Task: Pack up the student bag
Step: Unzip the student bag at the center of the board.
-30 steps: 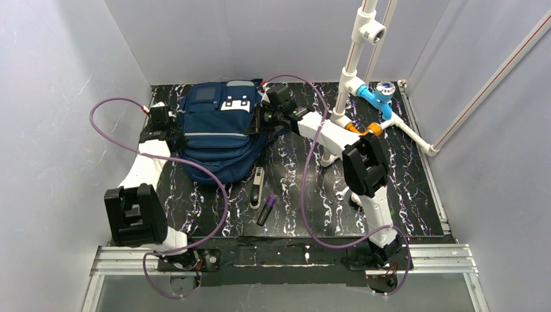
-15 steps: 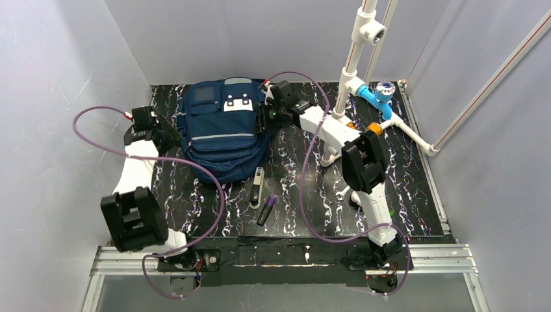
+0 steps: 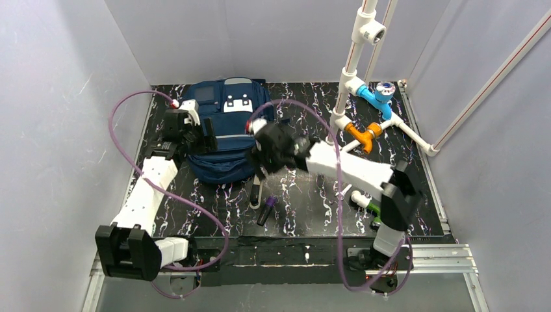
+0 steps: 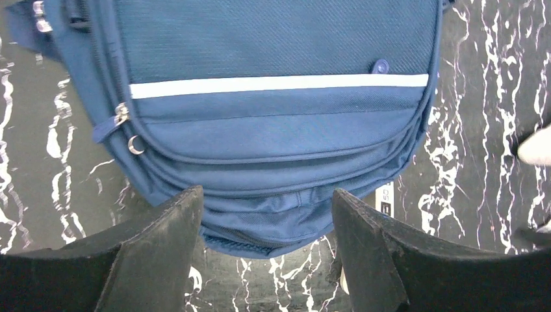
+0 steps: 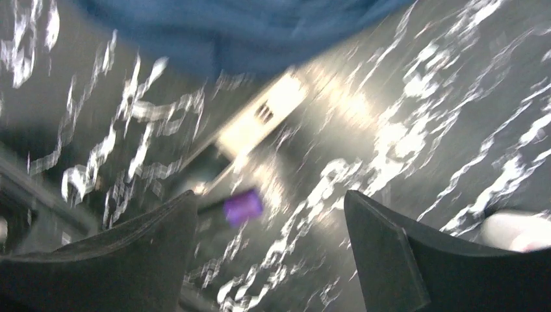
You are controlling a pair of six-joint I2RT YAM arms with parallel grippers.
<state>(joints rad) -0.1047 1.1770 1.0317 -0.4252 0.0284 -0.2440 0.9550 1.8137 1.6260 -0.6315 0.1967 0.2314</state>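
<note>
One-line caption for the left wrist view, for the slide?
Left gripper open above the lower end of the navy student bag, which lies on the black marbled table.

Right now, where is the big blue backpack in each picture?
Top camera: the student bag lies at the back, left of centre.
Left wrist: it fills the upper half.
Right wrist: a blurred blue strip along the top edge.
Shared landmark: the black marbled table under it.

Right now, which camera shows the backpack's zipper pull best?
Left wrist: the zipper pull on the student bag is sharp. Top external shows the whole bag, pull too small; right wrist only a blurred blue edge.
</note>
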